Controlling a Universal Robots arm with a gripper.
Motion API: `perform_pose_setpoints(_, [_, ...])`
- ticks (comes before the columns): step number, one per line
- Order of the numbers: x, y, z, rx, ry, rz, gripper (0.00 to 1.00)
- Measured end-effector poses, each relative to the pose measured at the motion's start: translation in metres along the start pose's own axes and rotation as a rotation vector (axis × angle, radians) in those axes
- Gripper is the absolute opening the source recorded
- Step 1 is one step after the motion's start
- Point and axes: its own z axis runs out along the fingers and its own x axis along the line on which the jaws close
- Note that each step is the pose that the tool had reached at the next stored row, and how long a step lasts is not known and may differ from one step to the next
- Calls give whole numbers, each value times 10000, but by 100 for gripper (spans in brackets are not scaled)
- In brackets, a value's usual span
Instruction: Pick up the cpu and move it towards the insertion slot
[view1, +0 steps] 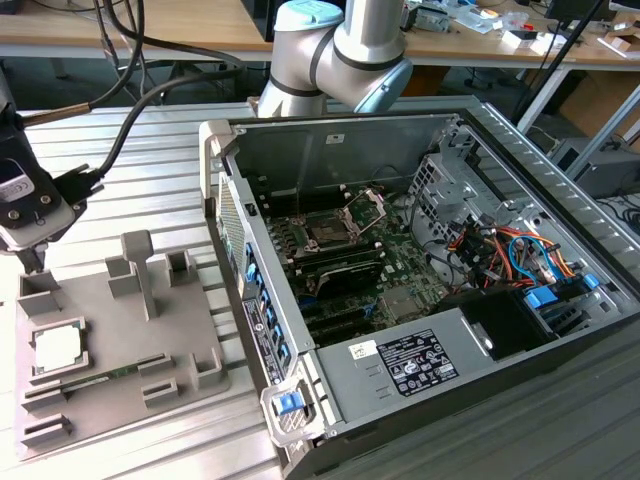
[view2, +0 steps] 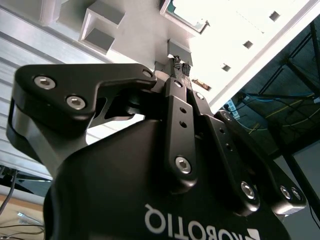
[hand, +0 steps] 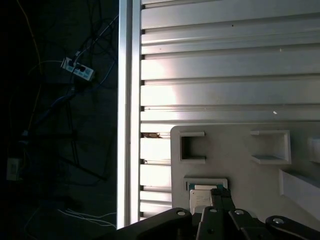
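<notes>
1. Beyond the table (view1: 160, 190), at its far edge and across the room: wooden workbenches (view1: 150, 30) strewn with cables and small parts; off the table's side in the first wrist view, dark floor with a power strip (hand: 77, 70) and loose cords.
2. Underneath everything: that ribbed aluminium table, long slats side by side, bright with glare.
3. Toward the exterior view's right: open computer case (view1: 330, 140) lying on its side, mainboard facing up, orange and blue wires bundled at that same end.
4. Behind the case, at the far side: silver arm (view1: 340, 45) with pale blue joint caps.
5. Beside the case, toward the exterior view's left, flat on the slats: grey tray (view1: 185, 320) with upright posts and square-walled pockets.
6. Over the tray's far corner on the exterior view's left: black gripper (view1: 35, 262), fingertips (view2: 186, 69) drawn together with nothing between them.
7. Inside the case, mid-mainboard: insertion slot (view1: 330, 232), dark square in a silver frame, well apart from the gripper.
8. Seated in the tray's near pocket on the exterior view's left: cpu (view1: 57, 347), silvery top up, near the gripper yet not held.
</notes>
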Motion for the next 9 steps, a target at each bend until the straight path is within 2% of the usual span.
perform_pose_setpoints(9, [0, -1, 27, 0, 1, 2, 11])
